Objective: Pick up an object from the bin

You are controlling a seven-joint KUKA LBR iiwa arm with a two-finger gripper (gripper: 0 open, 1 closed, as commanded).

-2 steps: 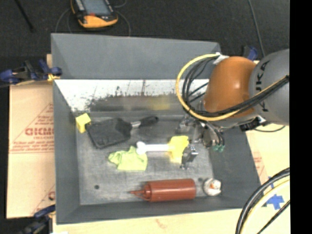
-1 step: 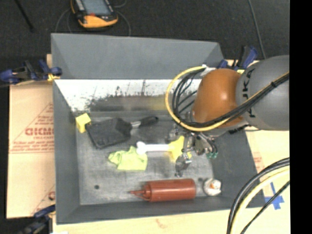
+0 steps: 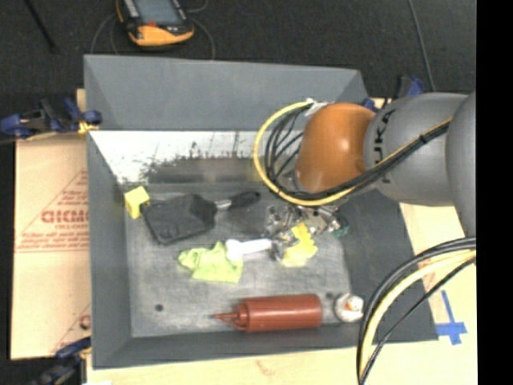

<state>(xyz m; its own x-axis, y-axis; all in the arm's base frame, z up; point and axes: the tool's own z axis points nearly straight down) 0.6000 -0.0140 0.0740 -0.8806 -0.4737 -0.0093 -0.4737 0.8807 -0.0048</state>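
Observation:
My gripper [image 3: 290, 233] hangs low in the right middle of the bin, under the orange cover. Its metal fingers sit right at a small yellow object [image 3: 303, 249], which lies partly beneath them. Whether that object is between the fingers is hidden. A white piece [image 3: 248, 249] lies just left of the gripper, touching a yellow-green cloth [image 3: 212, 263]. A black spatula-like tool [image 3: 186, 216] lies farther left, its handle pointing toward the gripper.
A dark red squeeze bottle [image 3: 276, 313] lies along the bin's front wall, with a small white round thing [image 3: 349, 306] at its right end. A yellow block [image 3: 136, 200] sits by the left wall. The arm and its cables cover the bin's right side.

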